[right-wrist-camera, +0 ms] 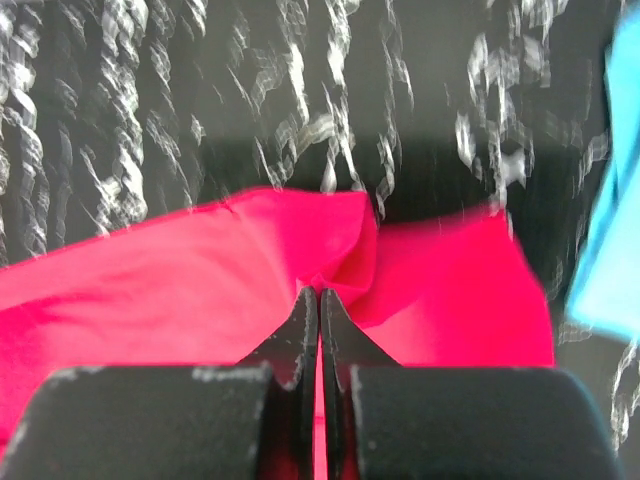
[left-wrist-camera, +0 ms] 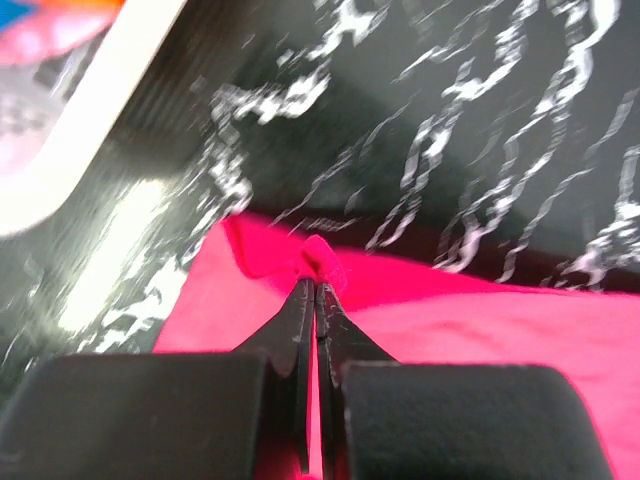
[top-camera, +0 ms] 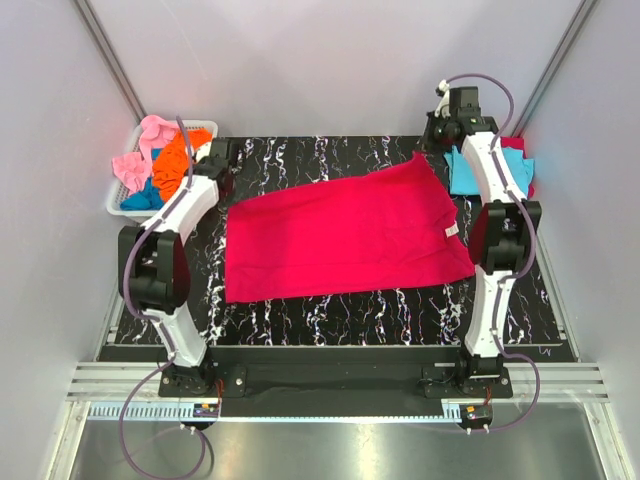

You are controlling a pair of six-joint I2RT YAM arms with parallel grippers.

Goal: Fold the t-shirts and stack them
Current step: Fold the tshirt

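Left hand point(left-wrist-camera: 314, 290) and right hand point(right-wrist-camera: 318, 292), fully closed: far corners of crimson-red t-shirt point(top-camera: 340, 235) are being pinched for folding; matched lift judged next.

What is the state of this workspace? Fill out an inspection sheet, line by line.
Surface: black white-veined table.
Job's things: crimson-red t-shirt spread flat mid-table; cyan t-shirt lying far right, partly behind the right arm; pink t-shirt, orange t-shirt and blue t-shirt heaped in the basket.
Clutter: white slotted basket at the far left; nothing else seen.
Grippers: left gripper fingers shut on the crimson-red t-shirt's far left corner; right gripper fingers shut on its far right corner.
Cables: purple-grey cables along both arms.
Surroundings: pale walls; metal rail at the near edge.
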